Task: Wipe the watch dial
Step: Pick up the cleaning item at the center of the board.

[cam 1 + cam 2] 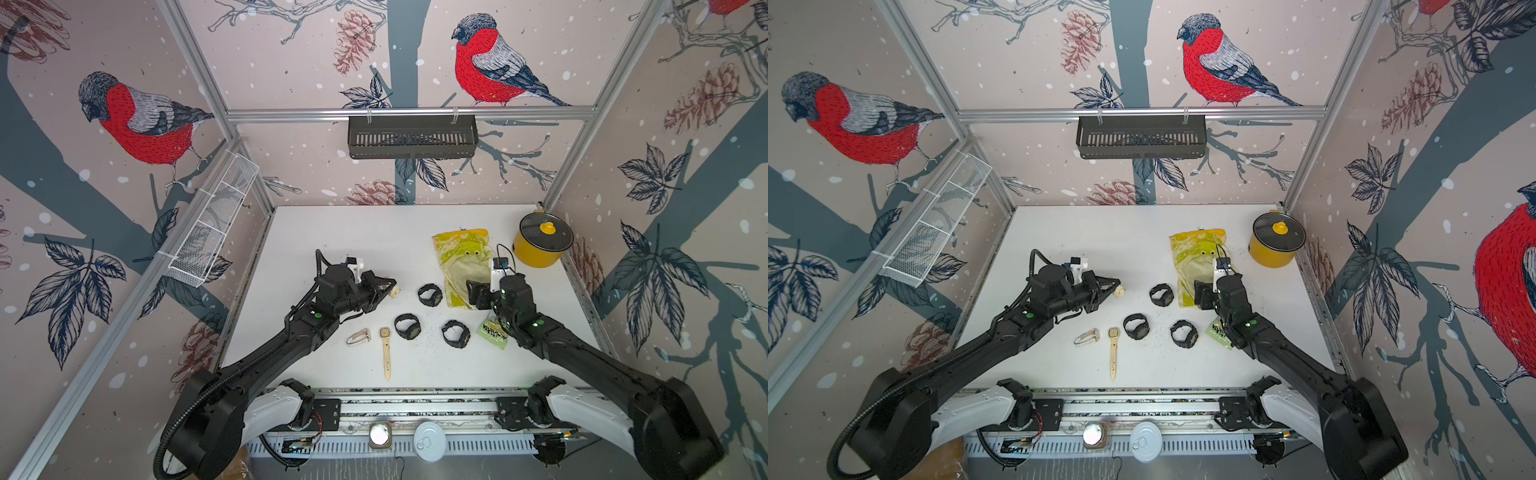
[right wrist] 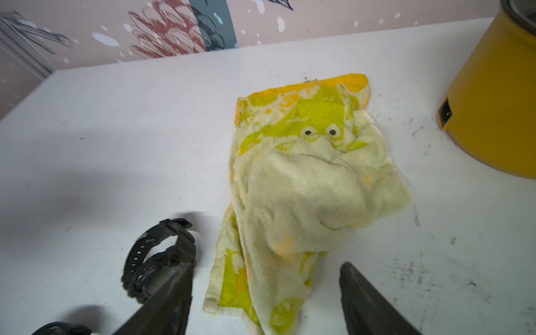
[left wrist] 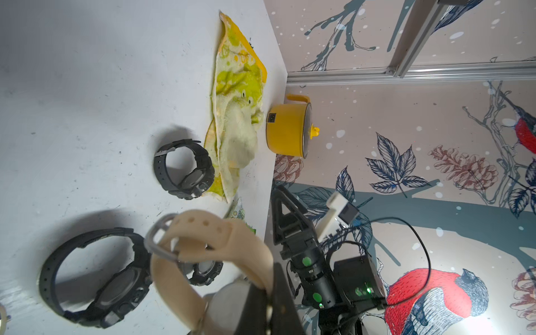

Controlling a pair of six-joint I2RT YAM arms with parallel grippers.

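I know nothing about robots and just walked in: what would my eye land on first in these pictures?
The red-breasted birds printed on the walls jump out first. On the white table, a yellow pot sits in the far corner near a yellow-green towel, with three black watches nearby. The left gripper clamps a beige watch, and the right gripper hangs open over the towel.

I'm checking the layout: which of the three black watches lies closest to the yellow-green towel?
The far black watch, right beside the towel; the middle black watch and right-hand black watch lie nearer the robot, apart from it.
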